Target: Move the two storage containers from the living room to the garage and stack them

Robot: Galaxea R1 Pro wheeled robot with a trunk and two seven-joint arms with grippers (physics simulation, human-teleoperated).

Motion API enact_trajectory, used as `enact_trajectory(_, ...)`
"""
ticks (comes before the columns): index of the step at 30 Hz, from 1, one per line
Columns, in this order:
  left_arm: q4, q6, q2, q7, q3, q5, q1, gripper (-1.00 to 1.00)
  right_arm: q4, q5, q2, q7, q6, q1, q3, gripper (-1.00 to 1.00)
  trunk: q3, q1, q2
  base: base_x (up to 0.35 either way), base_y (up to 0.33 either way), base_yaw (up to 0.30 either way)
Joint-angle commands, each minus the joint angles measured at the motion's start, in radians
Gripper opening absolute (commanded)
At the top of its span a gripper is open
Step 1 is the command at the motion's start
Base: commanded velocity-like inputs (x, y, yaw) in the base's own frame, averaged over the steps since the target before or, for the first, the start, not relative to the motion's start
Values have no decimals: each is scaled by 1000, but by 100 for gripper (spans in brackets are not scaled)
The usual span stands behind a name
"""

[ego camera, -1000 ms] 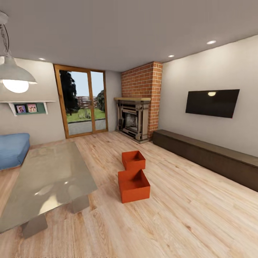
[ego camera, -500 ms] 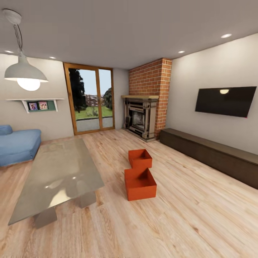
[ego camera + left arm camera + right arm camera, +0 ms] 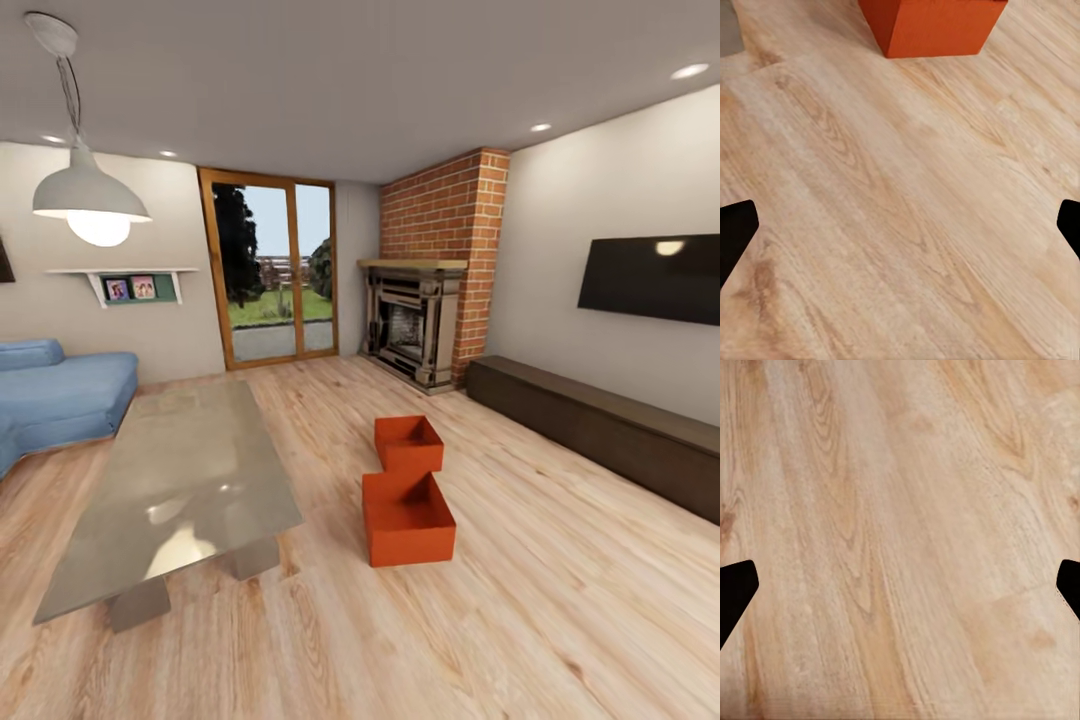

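Two storage containers (image 3: 408,495) sit close together on the wood-plank floor (image 3: 560,600), dead ahead at 12 o'clock, pair running near-to-far. The left gripper (image 3: 900,225) looks nearer, near container at its 12 o'clock; the right gripper (image 3: 900,585) faces bare planks, both spread wide, empty. Living room: glass table (image 3: 180,480) at 10 o'clock, fireplace (image 3: 415,320) beyond.

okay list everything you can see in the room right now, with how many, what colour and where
containers: 2, orange-red, on the wood floor mid-room, nearer one just in front of the farther one
table: 1, glass top, left of the containers
sofa: 1, blue, far left
lamp: 1, white, hanging upper left
shelf: 1, white, back wall, left of the glass door, two small pictures on it
glass door: 1, wood frame, back wall
fireplace: 1, red brick chimney, back right corner
TV: 1, black, right wall
low cabinet: 1, dark brown, under the TV
left gripper: 1, black fingertips, open over the floor
right gripper: 1, black fingertips, open over the floor
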Motion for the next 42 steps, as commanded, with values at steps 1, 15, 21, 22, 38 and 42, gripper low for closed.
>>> enact_trajectory(1,1,3,0,-10,3,9,-1,100,0,-1,0,4,0,0,-1,100,-3,1,-1,324,-125,128)
enact_trajectory(15,1,3,0,-10,3,9,-1,100,0,-1,0,4,0,-1,-1,100,-22,1,-1,333,-132,118)
enact_trajectory(21,1,3,0,-10,3,9,-1,100,0,-1,0,4,0,-1,-1,100,-30,1,-1,335,-135,89)
enact_trajectory(22,1,3,0,-10,3,9,-1,100,0,-1,0,4,0,-1,-1,100,-31,1,-1,335,-139,54)
enact_trajectory(38,1,3,0,-10,3,9,-1,100,0,-1,0,4,0,-1,-1,100,-44,1,-1,335,-143,11)
enact_trajectory(42,1,3,0,-10,3,9,-1,100,0,-1,0,4,0,-1,-1,100,-49,1,-1,285,-136,0)
